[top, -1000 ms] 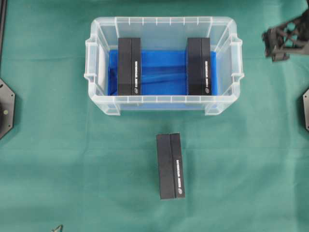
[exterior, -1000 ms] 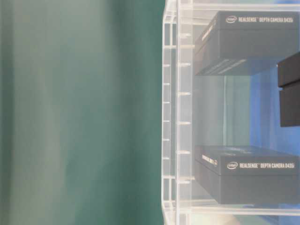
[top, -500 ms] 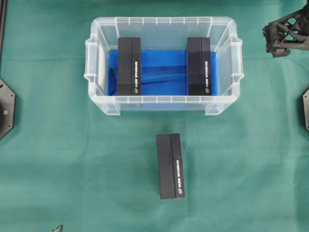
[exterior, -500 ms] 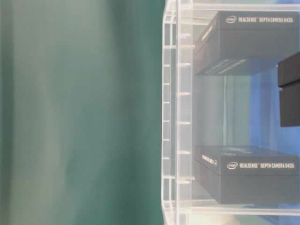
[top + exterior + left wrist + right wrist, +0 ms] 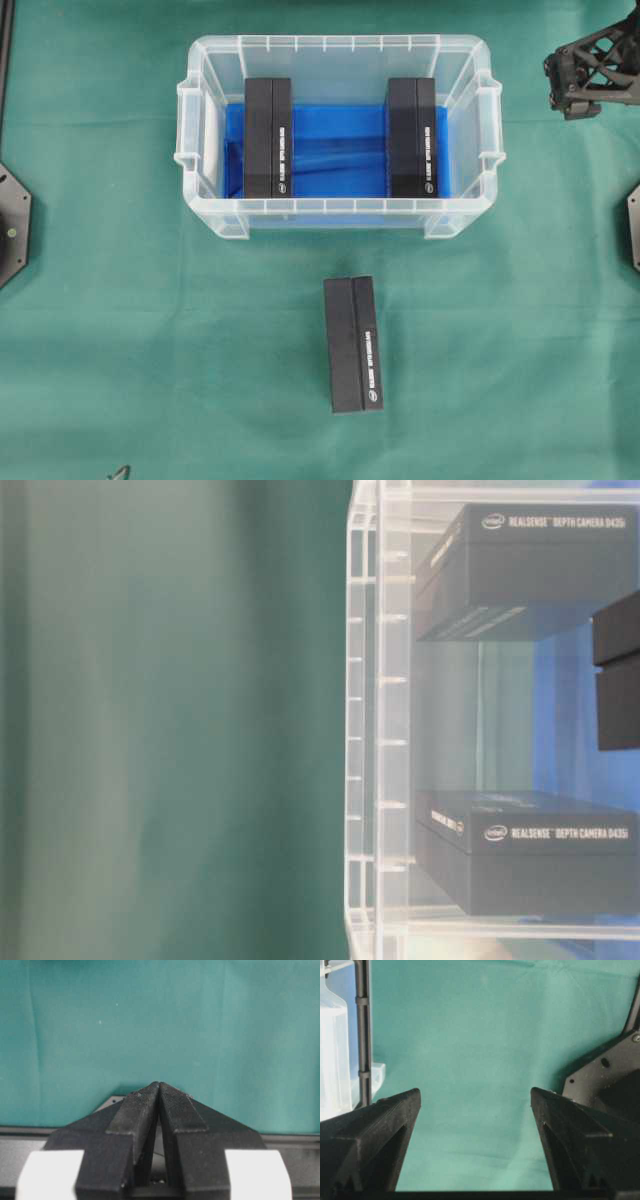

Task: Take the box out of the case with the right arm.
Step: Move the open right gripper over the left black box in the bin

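Green cloth [image 5: 150, 330]: case [image 5: 340, 212] holds two boxes, third outside. Right gripper [image 5: 475, 1105] spread wide, empty; left gripper [image 5: 159, 1091] pinched together.

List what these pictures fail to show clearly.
- Right gripper: overhead, cut off by the frame's edge; its jaws show open only in the wrist view.
- Left gripper: absent overhead.
- Box on the cloth: printing too small.
- Case: table-level, cropped at the right edge.

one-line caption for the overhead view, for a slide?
Clear plastic case holding two black boxes, a third on the green cloth; open black lattice right gripper at right.
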`<state>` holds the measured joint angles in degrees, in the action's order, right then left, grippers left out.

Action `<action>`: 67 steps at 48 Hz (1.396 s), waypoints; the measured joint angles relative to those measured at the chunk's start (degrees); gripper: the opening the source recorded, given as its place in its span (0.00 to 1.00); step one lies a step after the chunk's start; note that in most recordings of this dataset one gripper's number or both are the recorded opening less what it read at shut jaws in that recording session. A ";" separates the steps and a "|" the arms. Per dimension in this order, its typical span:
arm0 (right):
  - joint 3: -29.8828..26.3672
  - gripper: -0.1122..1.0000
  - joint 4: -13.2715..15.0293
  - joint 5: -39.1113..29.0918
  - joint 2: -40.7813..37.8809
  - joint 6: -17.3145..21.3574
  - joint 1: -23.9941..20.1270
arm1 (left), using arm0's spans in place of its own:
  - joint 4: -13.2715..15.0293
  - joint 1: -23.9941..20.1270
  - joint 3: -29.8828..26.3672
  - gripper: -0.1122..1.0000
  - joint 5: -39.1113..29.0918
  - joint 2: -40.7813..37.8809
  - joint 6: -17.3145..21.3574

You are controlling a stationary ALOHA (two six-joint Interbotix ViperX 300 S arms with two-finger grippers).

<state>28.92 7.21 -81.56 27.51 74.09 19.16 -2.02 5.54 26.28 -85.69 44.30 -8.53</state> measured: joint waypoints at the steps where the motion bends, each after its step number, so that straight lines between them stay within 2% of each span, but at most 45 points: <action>1: 0.00 0.89 -0.09 0.09 0.00 0.00 0.00 | 0.00 0.00 0.00 0.10 0.00 0.00 0.00; 10: -1.41 0.89 -1.23 2.46 -1.14 0.09 0.00 | 0.00 0.00 0.00 0.10 0.00 -0.44 0.00; 19: -6.94 0.89 -1.93 5.10 -7.29 0.09 -1.49 | 0.09 0.00 0.00 0.10 0.00 -0.44 0.00; 30: -19.51 0.89 -2.02 6.06 -20.13 0.26 -5.01 | 0.00 0.00 0.00 0.10 0.00 -0.26 -0.18; 49: -45.00 0.89 -2.02 6.06 -41.75 2.20 -9.05 | 0.00 0.00 0.00 0.10 0.00 0.62 -0.18; 59: -54.84 0.89 -2.72 5.98 -49.31 2.72 -10.02 | 0.00 0.00 0.00 0.10 -0.18 1.85 -0.09; 67: -59.68 0.90 -4.22 5.98 -53.53 3.16 -10.11 | 0.00 0.00 0.00 0.10 -1.23 2.64 -0.18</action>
<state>-30.76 2.99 -75.59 -26.02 77.26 9.05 -2.02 5.54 26.28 -86.92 46.93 -8.70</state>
